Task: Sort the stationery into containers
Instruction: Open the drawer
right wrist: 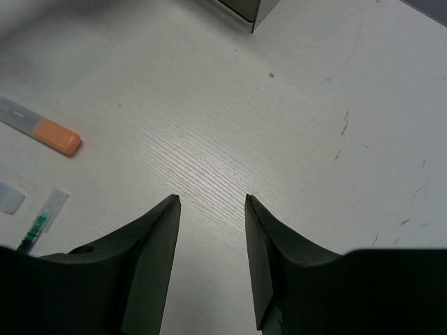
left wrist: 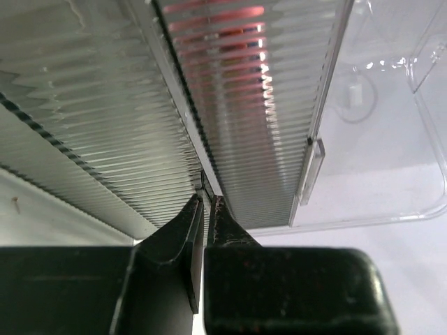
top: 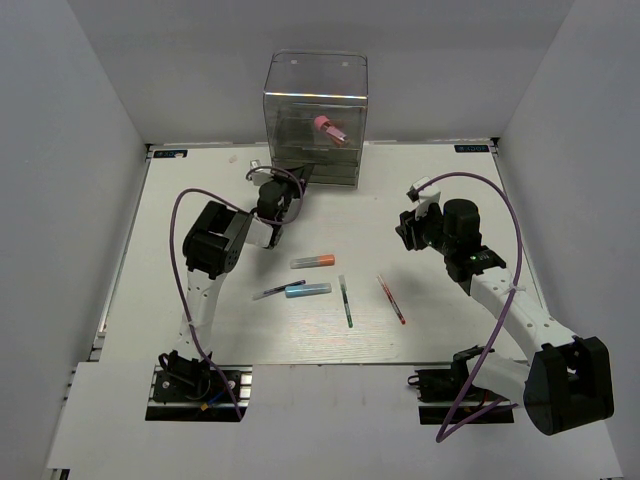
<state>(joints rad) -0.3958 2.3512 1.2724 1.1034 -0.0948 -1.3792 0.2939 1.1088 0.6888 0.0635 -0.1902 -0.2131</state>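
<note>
The tall clear box [top: 316,80] with dark-tinted drawers stands at the back; a stubby pink-red tube [top: 329,128] lies inside it. My left gripper [top: 296,176] is at the lower drawers. In the left wrist view it [left wrist: 207,199] is shut on a thin edge between ribbed drawer fronts [left wrist: 91,125]. On the table lie the orange-and-grey marker [top: 312,261], light blue marker [top: 308,290], thin dark pen [top: 278,290], dark green pen [top: 345,300] and red pen [top: 391,299]. My right gripper [right wrist: 211,199] is open and empty above bare table, right of the orange marker [right wrist: 42,129].
White walls close the table on the left, back and right. The box's corner [right wrist: 244,10] shows at the top of the right wrist view. The green pen's end [right wrist: 38,223] lies at that view's left edge. Purple cables loop beside both arms.
</note>
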